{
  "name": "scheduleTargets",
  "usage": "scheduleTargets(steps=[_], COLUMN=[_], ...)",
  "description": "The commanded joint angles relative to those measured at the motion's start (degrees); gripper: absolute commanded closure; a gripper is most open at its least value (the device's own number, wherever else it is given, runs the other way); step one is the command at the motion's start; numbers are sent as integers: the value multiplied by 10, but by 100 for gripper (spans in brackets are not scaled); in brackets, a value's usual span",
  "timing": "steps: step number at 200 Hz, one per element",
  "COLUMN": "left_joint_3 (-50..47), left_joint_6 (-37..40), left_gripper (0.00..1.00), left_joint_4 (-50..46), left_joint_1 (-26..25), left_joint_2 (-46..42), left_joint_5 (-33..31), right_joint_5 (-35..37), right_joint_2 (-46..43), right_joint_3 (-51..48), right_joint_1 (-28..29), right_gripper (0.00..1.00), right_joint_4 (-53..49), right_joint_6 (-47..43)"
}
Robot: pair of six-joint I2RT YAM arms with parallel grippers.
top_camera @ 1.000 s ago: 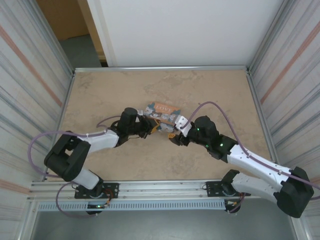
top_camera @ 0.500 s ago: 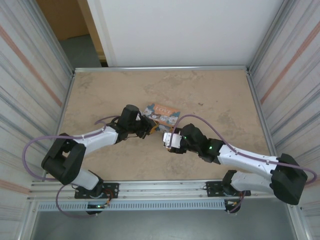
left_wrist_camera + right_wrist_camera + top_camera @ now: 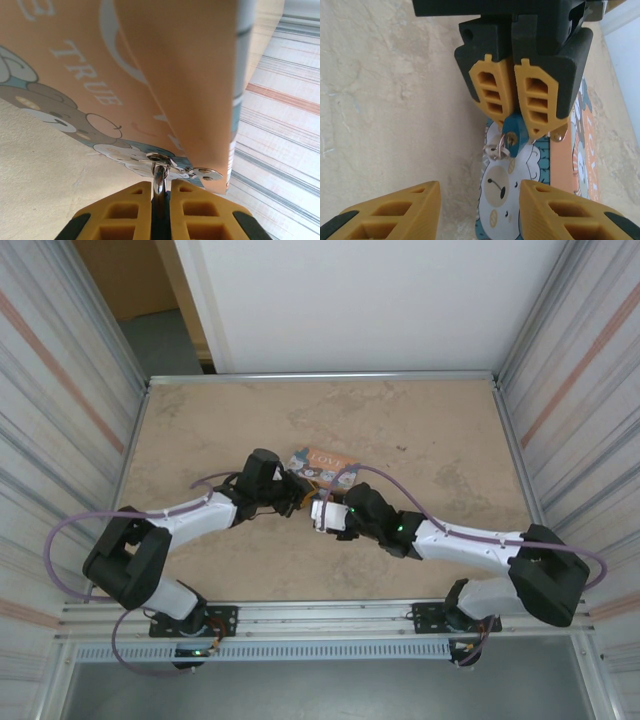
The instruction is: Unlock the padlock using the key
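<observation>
Left gripper [image 3: 160,194] pinched tight on the teal padlock [image 3: 512,131], at the tin [image 3: 502,212] edge. A small metal ring [image 3: 495,148] hangs from it. Right gripper [image 3: 479,192] faces it, jaws spread, apart.

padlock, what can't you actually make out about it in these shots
Padlock: right wrist view, upper part buried in the left gripper.
Its lower end: same view, the key ring overlaps it, too small to read.
Top external view: padlock too small, lost between left gripper and right gripper.
</observation>
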Motion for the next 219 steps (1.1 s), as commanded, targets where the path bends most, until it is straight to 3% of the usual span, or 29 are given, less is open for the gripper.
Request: scheduleTargets(steps=[1, 219], left_joint_3=[21, 16], left_joint_6=[-8, -19], left_gripper=[100, 100], left_joint_4=[13, 28], left_joint_1=[-4, -10], left_joint_2=[-2, 5], left_joint_5=[0, 3], right_joint_5=[15, 37], right_joint_2=[16, 67], right_joint_3=[23, 35], right_joint_1=[6, 9], right_gripper=[58, 84], right_joint_4=[27, 72], right_joint_6=[-10, 5])
